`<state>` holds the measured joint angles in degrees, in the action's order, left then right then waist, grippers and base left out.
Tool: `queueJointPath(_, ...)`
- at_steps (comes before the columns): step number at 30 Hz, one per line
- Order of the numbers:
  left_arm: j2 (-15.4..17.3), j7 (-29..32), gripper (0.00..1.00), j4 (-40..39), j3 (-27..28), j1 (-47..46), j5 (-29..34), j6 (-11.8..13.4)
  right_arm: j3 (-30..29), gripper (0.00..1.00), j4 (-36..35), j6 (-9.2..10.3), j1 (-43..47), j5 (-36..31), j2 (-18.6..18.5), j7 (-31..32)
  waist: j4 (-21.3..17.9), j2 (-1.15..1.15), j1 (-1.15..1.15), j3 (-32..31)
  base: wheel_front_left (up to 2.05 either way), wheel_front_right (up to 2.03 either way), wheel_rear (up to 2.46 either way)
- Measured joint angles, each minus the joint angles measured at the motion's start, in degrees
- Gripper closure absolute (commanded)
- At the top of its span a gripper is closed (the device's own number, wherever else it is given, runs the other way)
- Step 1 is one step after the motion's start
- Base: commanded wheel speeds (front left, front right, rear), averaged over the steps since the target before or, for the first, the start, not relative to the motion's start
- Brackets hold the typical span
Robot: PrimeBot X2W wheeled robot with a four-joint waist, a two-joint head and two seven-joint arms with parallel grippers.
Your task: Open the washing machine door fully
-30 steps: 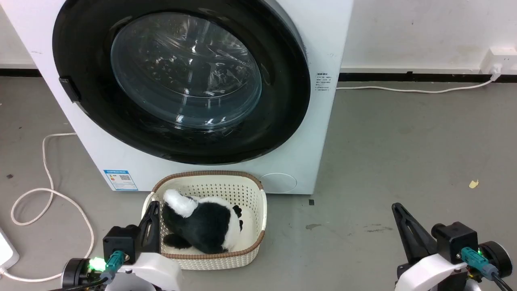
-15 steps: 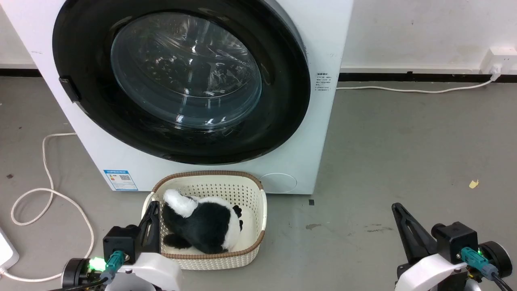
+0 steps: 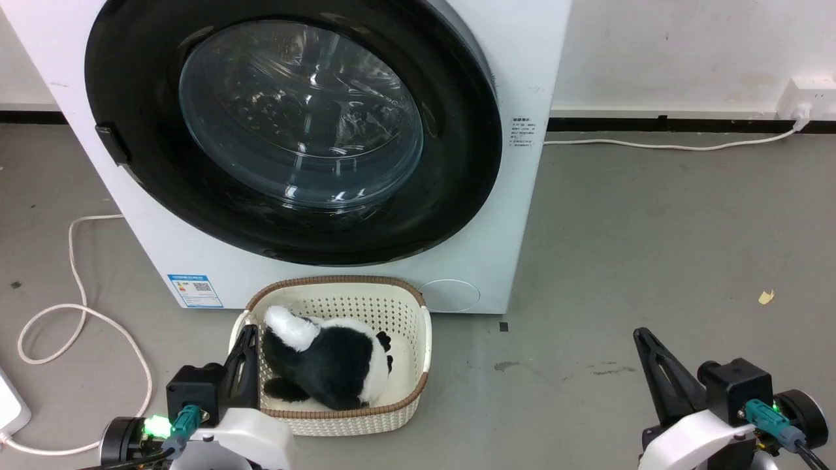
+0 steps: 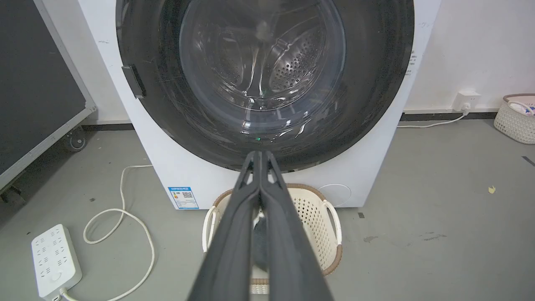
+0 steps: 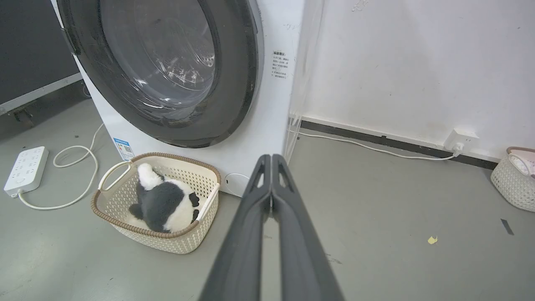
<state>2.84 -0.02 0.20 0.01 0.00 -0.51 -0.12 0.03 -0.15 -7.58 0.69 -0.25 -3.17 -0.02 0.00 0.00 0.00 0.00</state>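
The white washing machine (image 3: 490,215) stands straight ahead, its round glossy black door (image 3: 450,163) lying flat against the front, closed, with a small black handle (image 3: 112,143) at its left edge. The perforated drum shows dimly through the glass bowl (image 4: 259,62). My left gripper (image 3: 247,336) rests low at the lower left, shut and empty, its tips (image 4: 258,154) touching, well short of the door. At the lower right my right gripper (image 3: 643,336) is shut and empty too, its tips (image 5: 271,157) pressed together over bare floor.
A cream perforated basket (image 3: 405,307) holding a black-and-white plush toy (image 3: 326,362) sits on the floor against the machine's front, beside my left gripper. A white cable (image 3: 78,307) and power strip (image 4: 54,261) lie left. Another basket (image 5: 512,179) stands far right by the wall.
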Motion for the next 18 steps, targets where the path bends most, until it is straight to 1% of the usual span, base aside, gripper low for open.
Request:
queueJointPath(2, 0.0, 0.0, 0.0, 0.0, 0.0, 0.0, -0.1, 0.0, 0.0, 0.0, 0.0, -0.01, 0.0, 0.0, 0.0, 0.0, 0.0, 0.0, 0.0, 0.0, 0.0, 0.0, 0.0)
queueJointPath(3, 0.0, 0.0, 1.0, 0.0, 0.0, 0.0, -0.1, 0.0, 0.0, 1.0, 0.0, -0.01, 0.0, 0.0, 0.0, 0.0, 0.0, 0.0, 0.0, 0.0, 0.0, 0.0, 0.0)
queueJointPath(4, 0.0, 0.0, 0.0, 0.0, 0.0, 0.0, -0.1, 0.0, 0.0, 0.0, 0.0, -0.01, 0.0, 0.0, 0.0, 0.0, 0.0, 0.0, 0.0, 0.0, 0.0, 0.0, 0.0)
queueJointPath(18, 0.0, -1.1, 0.0, 0.1, -0.8, 0.0, -0.2, 0.1, 0.1, 0.0, -0.3, -0.01, 0.1, 0.7, 0.0, -1.2, 0.2, 0.0, 0.0, 0.4, 0.0, 0.0, 0.0)
